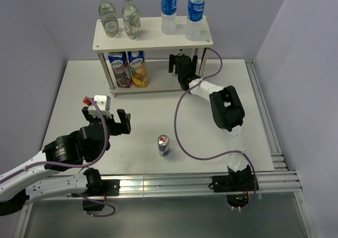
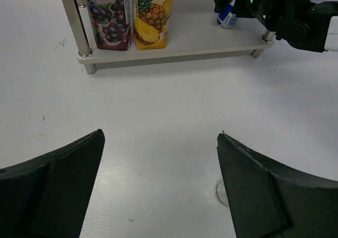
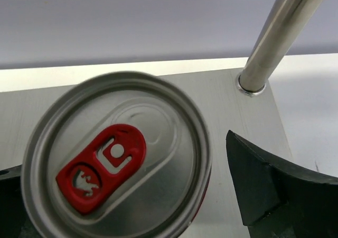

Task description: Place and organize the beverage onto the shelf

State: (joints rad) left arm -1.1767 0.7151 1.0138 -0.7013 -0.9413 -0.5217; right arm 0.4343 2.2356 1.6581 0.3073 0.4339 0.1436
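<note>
A white matte counter (image 1: 68, 100) fills the floor of a booth with plain lavender-grey walls (image 1: 47, 16) on three sides. Ribbed aluminium rails (image 1: 174, 182) run along its near edge and its right edge. The cream-white two-tier shelf (image 1: 153, 34) stands against the back wall. The broad middle of the counter in front of it holds only a silver-and-blue drink can with a red tab (image 1: 163, 145), upright and well apart from both arms. The left gripper (image 1: 105, 119) hovers over the counter to the can's left, jaws spread wide with nothing between them. The right gripper (image 1: 183, 64) reaches under the top board at the shelf's right half. Its black fingers (image 3: 274, 195) straddle a second red-tabbed silver can (image 3: 119, 158), which stands upright on the lower board (image 3: 232, 106) just beside a round metal post (image 3: 277, 31). A gap shows between that can and the right-hand finger, so the jaws stand parted rather than clamped. Two juice cartons (image 1: 129, 69) fill the lower board's left end, and four bottles (image 1: 150, 16) line the top board.
</note>
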